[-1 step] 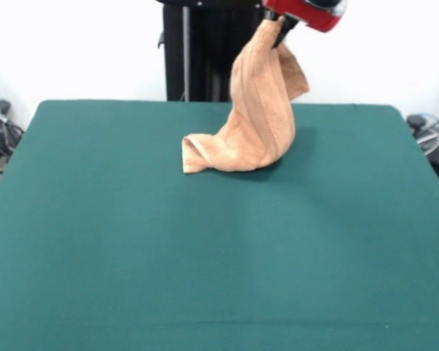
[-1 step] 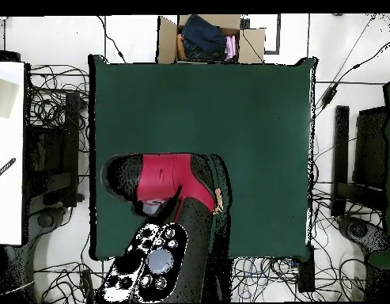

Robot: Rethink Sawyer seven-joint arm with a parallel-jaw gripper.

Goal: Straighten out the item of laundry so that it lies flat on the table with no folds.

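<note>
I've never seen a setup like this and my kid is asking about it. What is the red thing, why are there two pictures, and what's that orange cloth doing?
The red thing is the end of a robot arm, and its gripper works like a hand. Both pictures show the same moment. One is taken from across the table, facing the robot; the other looks straight down from above, where the arm hides almost everything beneath it.

The table has a dark green cloth top. The orange-tan cloth is a towel. The gripper is pinching it near one end and holding that end up in the air, so the towel hangs down in a long twisted fold. Its lower end lies crumpled on the table.

From above, only a sliver of towel peeks out beside the arm. A cardboard box of clothes sits beyond the table.
</note>
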